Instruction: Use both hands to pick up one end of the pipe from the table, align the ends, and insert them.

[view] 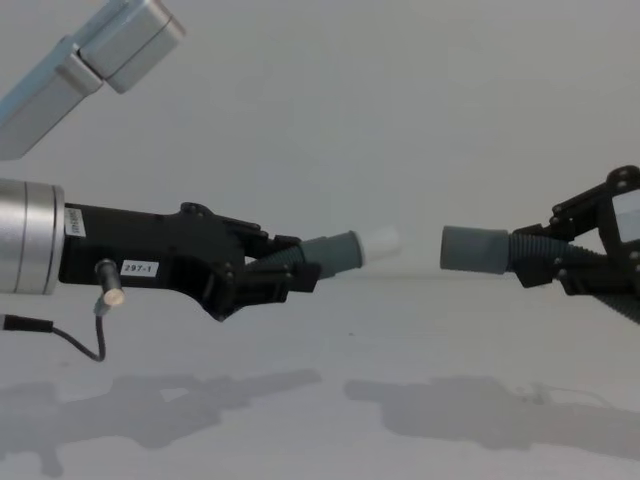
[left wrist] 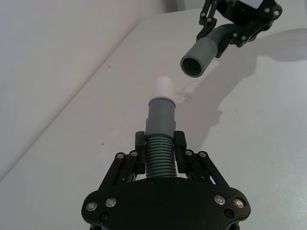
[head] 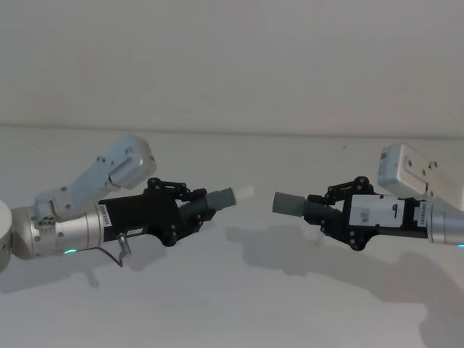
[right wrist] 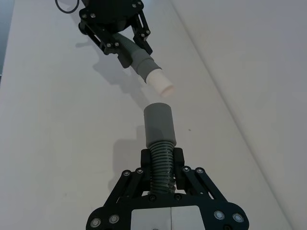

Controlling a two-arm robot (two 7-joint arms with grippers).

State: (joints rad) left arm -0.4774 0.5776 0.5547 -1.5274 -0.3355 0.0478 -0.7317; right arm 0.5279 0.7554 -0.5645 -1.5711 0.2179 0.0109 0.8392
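Above table [head: 232, 304] | left claw [head: 197, 210] clamps white-tipped pipe [head: 230, 196] | right claw [head: 313, 205] clamps sleeve pipe [head: 288, 204]; ends apart

Both hose pieces are dark grey and ribbed. The left piece [left wrist: 160, 155] ends in a smooth grey cuff [left wrist: 161, 115] with a white tip [left wrist: 164, 87]; the right piece [right wrist: 161, 165] ends in a plain grey sleeve [right wrist: 159, 123]. Black fingers [left wrist: 180, 151]; matte white table [head: 239, 304].

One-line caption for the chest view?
Left gripper holds the white-tipped hose, right gripper the sleeve hose, ends facing with a gap, above the table.
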